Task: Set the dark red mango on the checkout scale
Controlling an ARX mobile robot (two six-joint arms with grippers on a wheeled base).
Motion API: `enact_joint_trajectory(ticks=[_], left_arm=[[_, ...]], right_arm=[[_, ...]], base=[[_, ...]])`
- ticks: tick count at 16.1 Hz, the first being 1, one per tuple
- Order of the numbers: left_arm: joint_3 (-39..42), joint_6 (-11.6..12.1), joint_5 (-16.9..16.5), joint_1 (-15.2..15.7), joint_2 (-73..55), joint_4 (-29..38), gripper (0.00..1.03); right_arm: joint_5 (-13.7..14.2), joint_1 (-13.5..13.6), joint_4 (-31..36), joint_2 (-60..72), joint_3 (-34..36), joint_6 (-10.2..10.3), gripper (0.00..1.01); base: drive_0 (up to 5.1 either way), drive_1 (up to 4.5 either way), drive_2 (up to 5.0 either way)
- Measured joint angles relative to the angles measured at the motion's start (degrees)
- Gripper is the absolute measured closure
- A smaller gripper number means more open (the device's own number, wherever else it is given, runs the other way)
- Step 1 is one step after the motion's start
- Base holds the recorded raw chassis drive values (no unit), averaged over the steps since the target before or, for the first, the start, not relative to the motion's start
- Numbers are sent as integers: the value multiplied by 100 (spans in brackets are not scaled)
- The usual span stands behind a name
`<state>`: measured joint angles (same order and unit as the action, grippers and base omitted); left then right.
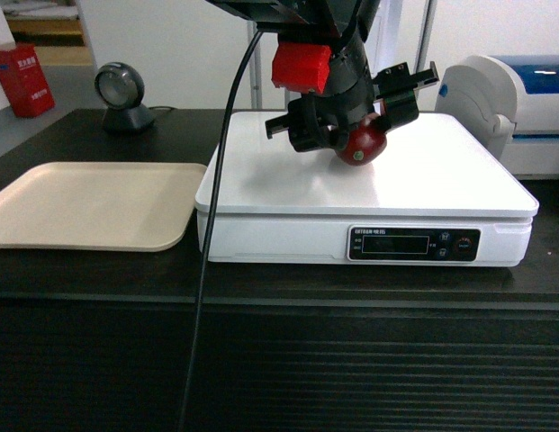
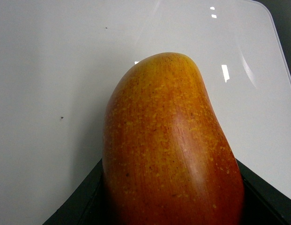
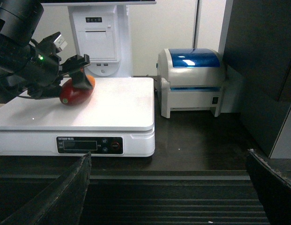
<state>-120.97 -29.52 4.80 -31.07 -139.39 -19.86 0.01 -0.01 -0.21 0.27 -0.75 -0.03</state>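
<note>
One mango (image 1: 362, 142) between pincer (image 1: 351, 121) fingers

Head frontal; wrists close; all share scale (image 1: 423, 180).

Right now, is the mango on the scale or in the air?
On the scale: the mango rests on its top, left gripper around it.

Glossy speckled mango (image 2: 168, 150) skin; glossy white plastic scale (image 1: 288, 189); matt beige tray (image 1: 90, 202).
</note>
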Motion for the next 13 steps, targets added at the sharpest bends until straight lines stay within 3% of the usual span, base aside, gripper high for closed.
enact_joint_trajectory(ticks=[3,7,9,10,11,13], left_arm=[[50,-44,103,-72,-7,66,38],[197,-20,55,-66,7,203,4],[339,4,13,-46,79,319,6],[483,101,61,-35,177,520,5],[708,330,258,-33,358,850,5],[1071,866,293,-33,780,1438,5]], right_arm=[[0,0,-2,0,0,0,3],[0,0,-2,0,0,0,3],[0,0,-2,0,0,0,3],[0,0,0,0,0,0,3],[0,0,-2,0,0,0,3],[0,0,-2,0,0,0,3]], base=[[0,0,0],[0,0,0],[0,0,0],[0,0,0],[0,0,0],[0,0,0]])
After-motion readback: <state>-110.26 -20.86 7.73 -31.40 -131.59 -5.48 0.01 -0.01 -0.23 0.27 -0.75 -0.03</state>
